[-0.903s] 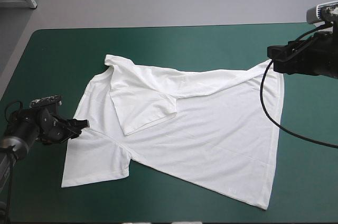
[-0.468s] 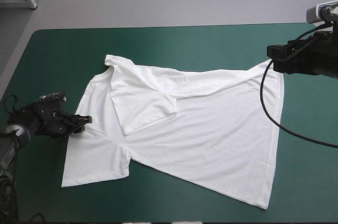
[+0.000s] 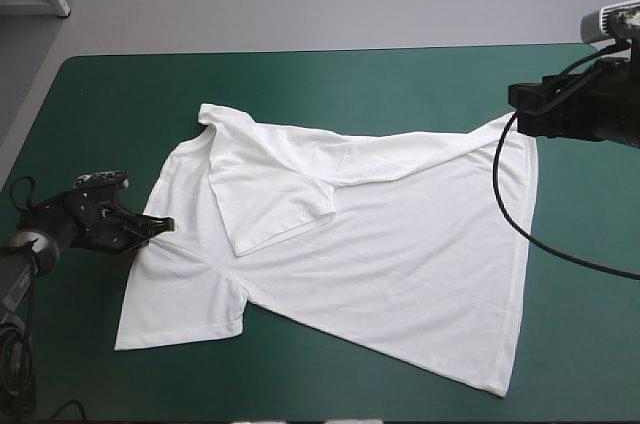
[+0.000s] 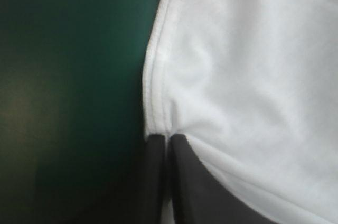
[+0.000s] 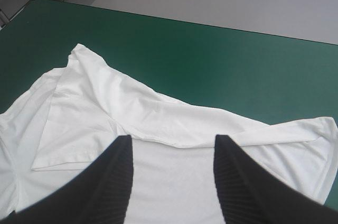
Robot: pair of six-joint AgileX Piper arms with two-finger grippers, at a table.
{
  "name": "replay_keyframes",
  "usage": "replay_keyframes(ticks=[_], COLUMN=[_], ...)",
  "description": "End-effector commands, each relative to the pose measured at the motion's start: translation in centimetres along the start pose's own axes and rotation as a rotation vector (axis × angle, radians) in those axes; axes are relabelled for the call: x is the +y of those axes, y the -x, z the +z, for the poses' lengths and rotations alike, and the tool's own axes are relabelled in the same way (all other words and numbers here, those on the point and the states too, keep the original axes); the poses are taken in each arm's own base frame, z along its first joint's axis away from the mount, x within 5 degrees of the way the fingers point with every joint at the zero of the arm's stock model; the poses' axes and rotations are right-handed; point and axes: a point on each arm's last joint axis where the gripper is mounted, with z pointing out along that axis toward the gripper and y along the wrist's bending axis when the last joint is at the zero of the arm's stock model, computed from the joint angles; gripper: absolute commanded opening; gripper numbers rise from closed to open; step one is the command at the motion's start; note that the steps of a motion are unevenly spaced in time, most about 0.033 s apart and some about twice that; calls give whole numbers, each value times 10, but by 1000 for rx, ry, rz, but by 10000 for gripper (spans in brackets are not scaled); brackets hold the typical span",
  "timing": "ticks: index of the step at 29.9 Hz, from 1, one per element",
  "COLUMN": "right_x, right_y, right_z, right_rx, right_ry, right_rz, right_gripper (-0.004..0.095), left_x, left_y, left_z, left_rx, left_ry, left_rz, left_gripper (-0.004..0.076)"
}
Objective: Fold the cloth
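Observation:
The white T-shirt [image 3: 380, 234] lies spread on the teal-green cover, with one sleeve [image 3: 270, 199] folded over onto its chest. My left gripper [image 3: 160, 225] is low at the shirt's left edge, above the other sleeve. In the left wrist view its fingers meet on the hemmed edge, so the left gripper [image 4: 167, 138] is shut on the T-shirt [image 4: 253, 76]. My right gripper [image 3: 515, 97] hangs raised over the shirt's far right corner. In the right wrist view the right gripper [image 5: 171, 142] stands open with nothing in it, the T-shirt [image 5: 132, 102] spread below and ahead of it.
Bare teal-green cover [image 3: 330, 79] runs between the shirt and the table's far edge, and a strip of the cover [image 3: 70, 124] shows along the left side. The shirt's lower hem corner [image 3: 500, 389] reaches close to the near edge.
My left gripper slid right to the shirt's left edge and shut on it. The sleeve below it shifted slightly. The right gripper barely moved.

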Motion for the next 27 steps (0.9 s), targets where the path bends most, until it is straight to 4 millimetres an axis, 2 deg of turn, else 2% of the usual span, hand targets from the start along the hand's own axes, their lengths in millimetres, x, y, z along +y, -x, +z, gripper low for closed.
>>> replay_keyframes(ticks=[1, 3, 7, 10, 15, 22, 27], right_x=[7, 10, 13, 14, 15, 15, 16], right_y=[9, 9, 10, 10, 10, 11, 11], right_z=[-11, -15, -18, -19, -19, -19, -19], right_rx=[-99, -114, -130, -133, -136, -140, -141], right_ry=[6, 8, 25, 27, 40, 47, 50], right_rz=[-11, -17, -38, -39, -34, -30, -31], right_gripper=[396, 373, 350, 350, 351, 351, 352], left_x=[-4, -4, 2, 20, 66, 117, 135], left_y=[15, 25, 47, 72, 113, 151, 166], left_z=[-24, -42, -65, -85, -111, -111, -94], left_rx=[-99, -160, -235, -349, -446, -411, -389], left_ry=[14, 29, 60, 115, 208, 323, 336], left_rz=[31, 56, 69, 32, -38, -45, -50], left_gripper=[19, 19, 19, 19, 19, 19, 19])
